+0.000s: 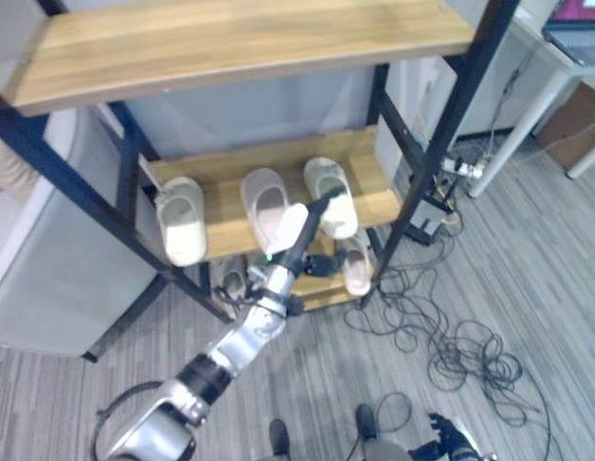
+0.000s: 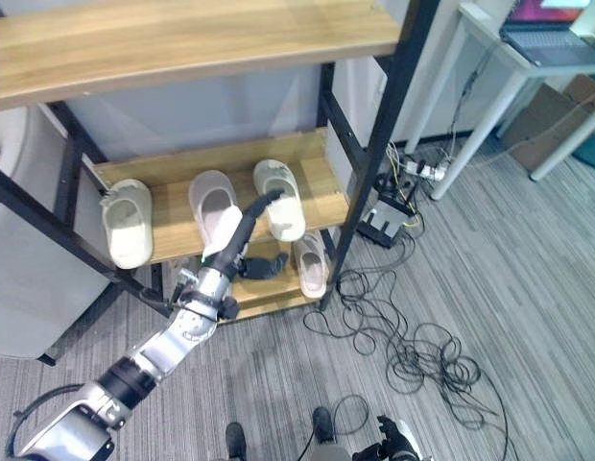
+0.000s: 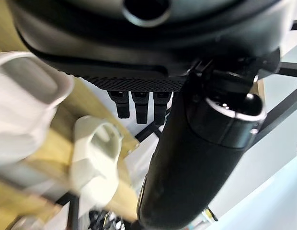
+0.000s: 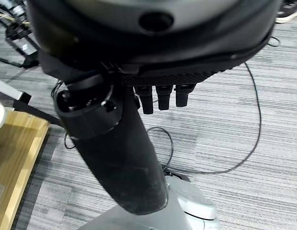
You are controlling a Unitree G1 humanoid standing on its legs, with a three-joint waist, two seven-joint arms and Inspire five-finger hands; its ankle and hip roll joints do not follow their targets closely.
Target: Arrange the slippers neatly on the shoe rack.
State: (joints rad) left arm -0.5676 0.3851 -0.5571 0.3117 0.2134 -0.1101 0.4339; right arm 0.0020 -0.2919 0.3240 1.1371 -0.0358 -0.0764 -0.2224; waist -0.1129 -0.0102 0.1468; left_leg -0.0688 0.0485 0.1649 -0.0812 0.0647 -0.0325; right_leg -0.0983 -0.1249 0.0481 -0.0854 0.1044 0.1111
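Observation:
The shoe rack's middle shelf holds three pale slippers side by side: a left one, a pinkish middle one and a right one. My left hand reaches in over the middle slipper, open. Its straight dark fingers end over the middle of the right slipper. I cannot tell if they touch it. The left wrist view shows two slippers past the fingers. Another pale slipper lies on the lowest shelf. My right hand hangs open and idle low over the floor.
The rack's black posts frame the shelves, under a wide wooden top shelf. Tangled black cables and a power strip lie on the floor to the right. A white table carries a laptop. A grey sofa stands to the left.

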